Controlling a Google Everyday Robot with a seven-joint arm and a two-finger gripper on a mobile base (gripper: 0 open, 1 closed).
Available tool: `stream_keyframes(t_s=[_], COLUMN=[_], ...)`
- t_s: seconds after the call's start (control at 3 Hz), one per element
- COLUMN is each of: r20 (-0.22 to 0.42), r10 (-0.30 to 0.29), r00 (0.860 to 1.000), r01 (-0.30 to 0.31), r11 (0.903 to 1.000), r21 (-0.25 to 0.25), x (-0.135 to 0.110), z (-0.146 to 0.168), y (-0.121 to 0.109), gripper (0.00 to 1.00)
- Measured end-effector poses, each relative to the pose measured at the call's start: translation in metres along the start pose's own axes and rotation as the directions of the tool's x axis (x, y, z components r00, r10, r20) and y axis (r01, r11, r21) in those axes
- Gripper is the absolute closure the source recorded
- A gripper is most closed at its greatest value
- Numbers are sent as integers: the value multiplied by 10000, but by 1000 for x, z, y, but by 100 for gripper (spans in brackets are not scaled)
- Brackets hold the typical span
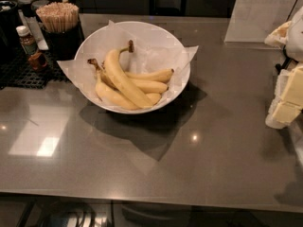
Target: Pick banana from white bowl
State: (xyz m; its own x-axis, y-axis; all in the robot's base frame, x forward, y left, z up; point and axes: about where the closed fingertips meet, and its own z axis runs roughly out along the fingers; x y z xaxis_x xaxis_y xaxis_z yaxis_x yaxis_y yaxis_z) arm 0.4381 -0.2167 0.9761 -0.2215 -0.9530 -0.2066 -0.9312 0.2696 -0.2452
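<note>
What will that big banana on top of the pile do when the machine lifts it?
The banana looks firm, so it probably lifts as one stiff piece. It rests on the shorter bananas, which may shift or roll in the white bowl. Its smooth curved skin could be slippery to grip. The gripper is at the right edge, away from the bowl.

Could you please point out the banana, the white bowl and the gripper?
banana (124, 82): camera view, middle of its curve.
white bowl (177, 86): camera view, right inner wall.
gripper (288, 100): camera view, right edge, its pale middle.
</note>
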Motion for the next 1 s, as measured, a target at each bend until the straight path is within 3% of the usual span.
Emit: stream_keyframes(t_s=[0.33, 0.67, 1.0], r20=[1, 429, 1561], r10=[-1, -272, -739], r00=[10000, 9987, 9850], r01=[1, 276, 831], r11=[10000, 9996, 9951], r21=[0, -96, -537], x=[0, -11, -33], z=[0, 0, 9], y=[0, -3, -14], gripper=[0, 0, 0])
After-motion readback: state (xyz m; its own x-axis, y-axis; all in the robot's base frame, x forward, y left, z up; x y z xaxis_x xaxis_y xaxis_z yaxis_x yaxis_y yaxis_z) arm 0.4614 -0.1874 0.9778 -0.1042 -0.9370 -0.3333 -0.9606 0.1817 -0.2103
